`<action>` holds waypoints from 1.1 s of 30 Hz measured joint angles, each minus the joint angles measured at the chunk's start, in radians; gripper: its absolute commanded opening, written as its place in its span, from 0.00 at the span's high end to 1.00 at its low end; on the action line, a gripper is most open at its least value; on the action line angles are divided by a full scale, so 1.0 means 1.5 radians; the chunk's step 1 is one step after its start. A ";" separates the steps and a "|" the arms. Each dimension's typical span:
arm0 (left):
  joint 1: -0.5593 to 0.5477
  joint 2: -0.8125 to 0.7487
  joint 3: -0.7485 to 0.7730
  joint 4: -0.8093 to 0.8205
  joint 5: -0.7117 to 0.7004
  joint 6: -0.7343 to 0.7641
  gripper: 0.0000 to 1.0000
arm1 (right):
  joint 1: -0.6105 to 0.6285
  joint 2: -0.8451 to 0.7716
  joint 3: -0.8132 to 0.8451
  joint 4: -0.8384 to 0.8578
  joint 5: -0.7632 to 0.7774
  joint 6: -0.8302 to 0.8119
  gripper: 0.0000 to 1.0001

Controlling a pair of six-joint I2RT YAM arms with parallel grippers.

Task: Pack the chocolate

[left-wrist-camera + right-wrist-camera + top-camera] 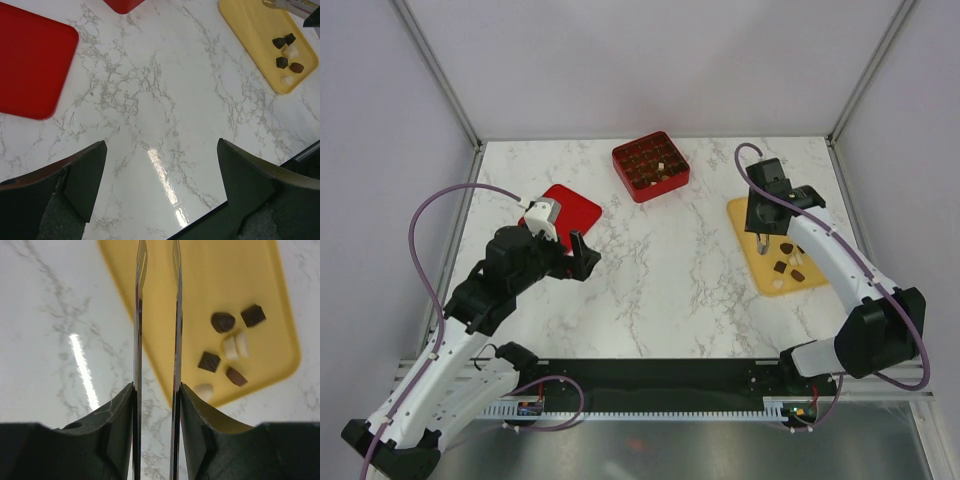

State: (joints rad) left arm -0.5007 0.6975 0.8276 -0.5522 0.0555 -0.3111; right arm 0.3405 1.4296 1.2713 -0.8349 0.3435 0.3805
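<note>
Right tool [158, 255], blades slightly parted and empty, should straddle one dark chocolate [209, 361] squarely on the yellow tray [215, 270]; left tool [160, 150] released.

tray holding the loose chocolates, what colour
The tray is plain yellow, clearest in the right wrist view.

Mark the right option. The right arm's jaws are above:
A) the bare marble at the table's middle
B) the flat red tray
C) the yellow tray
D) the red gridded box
C: the top view shows the right gripper over the yellow tray, and its wrist view looks down on that tray, with the chocolate pieces lying beside its thin jaws.
</note>
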 measured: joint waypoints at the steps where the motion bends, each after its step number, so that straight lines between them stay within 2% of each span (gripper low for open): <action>1: 0.000 0.000 0.000 0.000 0.000 0.000 0.00 | -0.020 -0.014 -0.021 -0.013 0.002 0.004 0.54; 5: 0.000 0.000 0.000 0.000 0.002 0.000 0.00 | -0.061 -0.053 -0.078 -0.050 0.004 0.013 0.52; 14: 0.000 0.000 0.000 0.000 0.005 0.000 0.00 | -0.118 -0.115 -0.132 -0.078 -0.005 0.017 0.47; 33: 0.000 0.004 0.000 0.000 0.005 0.000 0.00 | -0.170 -0.125 -0.211 -0.047 -0.059 0.017 0.47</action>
State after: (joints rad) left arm -0.5007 0.7040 0.8276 -0.5522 0.0635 -0.3111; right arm 0.0853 1.2423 0.9554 -0.9051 0.2550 0.4065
